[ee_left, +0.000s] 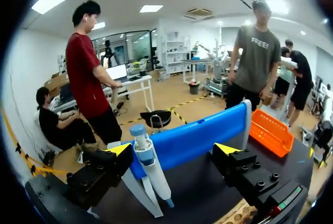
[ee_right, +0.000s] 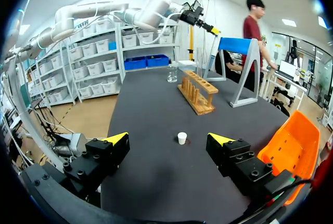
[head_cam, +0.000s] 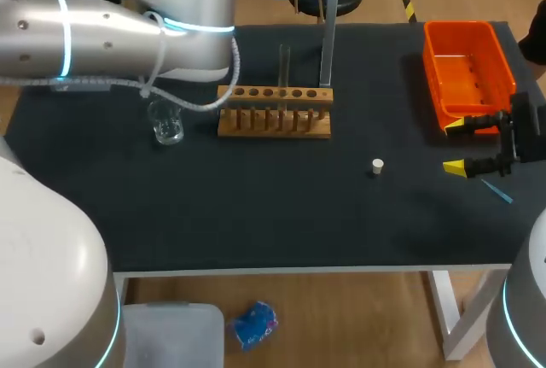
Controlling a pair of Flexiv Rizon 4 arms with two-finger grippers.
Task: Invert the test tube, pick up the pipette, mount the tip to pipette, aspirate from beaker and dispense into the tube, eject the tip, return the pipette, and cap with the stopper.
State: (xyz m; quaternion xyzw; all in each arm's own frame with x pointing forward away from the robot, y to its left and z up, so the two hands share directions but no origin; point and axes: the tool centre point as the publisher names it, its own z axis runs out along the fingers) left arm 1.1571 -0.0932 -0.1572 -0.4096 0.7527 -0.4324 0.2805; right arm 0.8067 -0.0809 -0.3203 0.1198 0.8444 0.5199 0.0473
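Picking up the pipette (ee_left: 148, 167) is in hand: it hangs between the wide-open fingers of the left gripper (ee_left: 173, 150) (nearer one of them, seemingly untouched) — so the next move needs centring, then closing.

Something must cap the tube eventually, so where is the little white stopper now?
In the head view, the stopper stands alone on the table's right half, between the wooden rack and the right gripper.

Right gripper (ee_right: 167, 139) spread wide over dark surface (ee_right: 140, 109); small white stopper (ee_right: 181, 137) just ahead; wooden rack (ee_right: 196, 93) farther off; orange bin (ee_right: 291, 148) beside.
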